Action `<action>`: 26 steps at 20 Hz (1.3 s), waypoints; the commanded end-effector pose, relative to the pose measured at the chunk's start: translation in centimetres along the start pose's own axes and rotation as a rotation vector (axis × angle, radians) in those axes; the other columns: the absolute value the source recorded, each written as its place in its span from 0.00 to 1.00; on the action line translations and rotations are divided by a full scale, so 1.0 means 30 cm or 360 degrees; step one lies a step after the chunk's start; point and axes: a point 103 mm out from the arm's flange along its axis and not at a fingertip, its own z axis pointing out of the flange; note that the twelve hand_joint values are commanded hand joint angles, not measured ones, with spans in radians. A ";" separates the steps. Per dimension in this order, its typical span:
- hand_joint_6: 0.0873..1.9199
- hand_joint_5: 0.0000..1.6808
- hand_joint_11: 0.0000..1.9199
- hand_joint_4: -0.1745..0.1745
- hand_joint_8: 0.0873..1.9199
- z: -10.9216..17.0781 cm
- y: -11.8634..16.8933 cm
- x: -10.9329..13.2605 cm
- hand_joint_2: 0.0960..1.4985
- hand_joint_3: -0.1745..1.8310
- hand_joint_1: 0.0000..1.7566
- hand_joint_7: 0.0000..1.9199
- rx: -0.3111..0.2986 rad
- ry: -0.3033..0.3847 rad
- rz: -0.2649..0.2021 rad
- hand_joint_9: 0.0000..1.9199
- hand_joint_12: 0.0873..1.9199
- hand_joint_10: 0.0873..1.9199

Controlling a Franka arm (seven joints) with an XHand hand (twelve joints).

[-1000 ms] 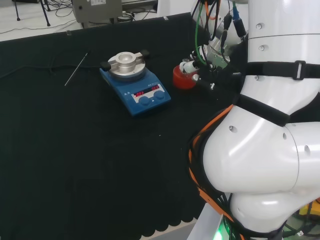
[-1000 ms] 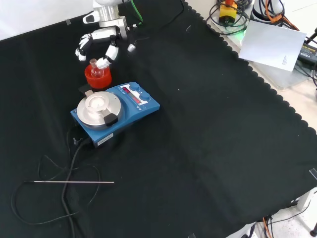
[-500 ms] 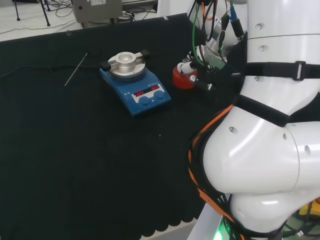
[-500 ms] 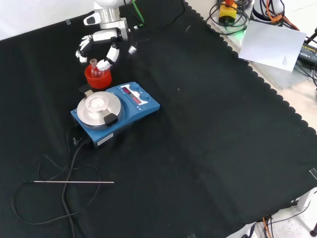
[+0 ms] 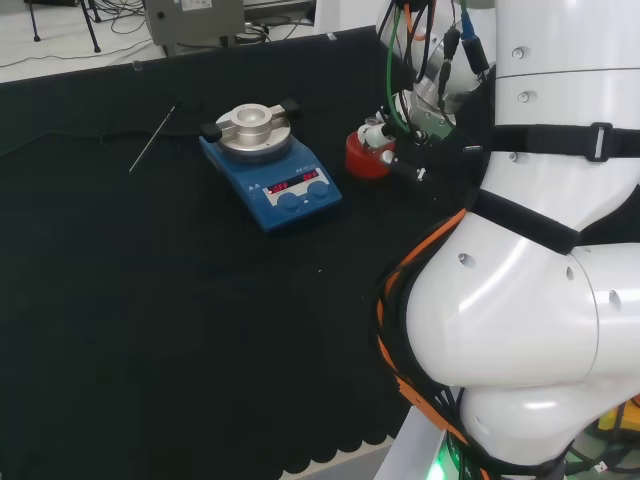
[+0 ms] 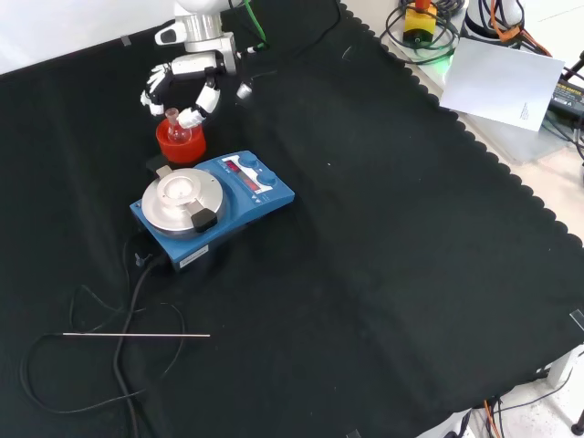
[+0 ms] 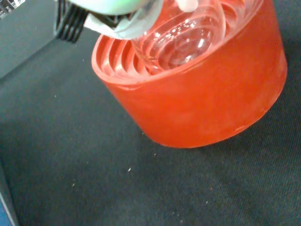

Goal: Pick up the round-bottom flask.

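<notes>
Sitting in its red stand (image 6: 179, 143), the flask (image 6: 173, 128) rests upright beside the blue hotplate (image 6: 212, 207). The hand (image 6: 187, 78) arches around its neck, fingers curled but not clearly gripping.

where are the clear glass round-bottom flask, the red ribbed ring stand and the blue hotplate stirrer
clear glass round-bottom flask (image 7: 181, 40), wrist view, on its rounded bulb
red ribbed ring stand (image 6: 180, 146), front view, on its outer wall
blue hotplate stirrer (image 6: 266, 191), front view, on its blue casing beside the round metal plate
</notes>
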 end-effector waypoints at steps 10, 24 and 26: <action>0.38 0.44 0.08 0.42 0.30 -0.002 0.005 0.026 0.42 0.42 0.54 0.22 0.0009 -0.0007 -0.0021 0.28 0.68 0.30; 0.46 0.63 0.15 0.90 0.28 -0.003 -0.005 0.039 0.59 0.24 0.61 0.27 -0.0094 -0.0055 -0.0026 0.35 0.67 0.27; 0.47 0.64 0.17 0.88 0.28 -0.009 -0.006 0.041 0.55 0.30 0.61 0.28 -0.0099 -0.0061 -0.0024 0.37 0.67 0.26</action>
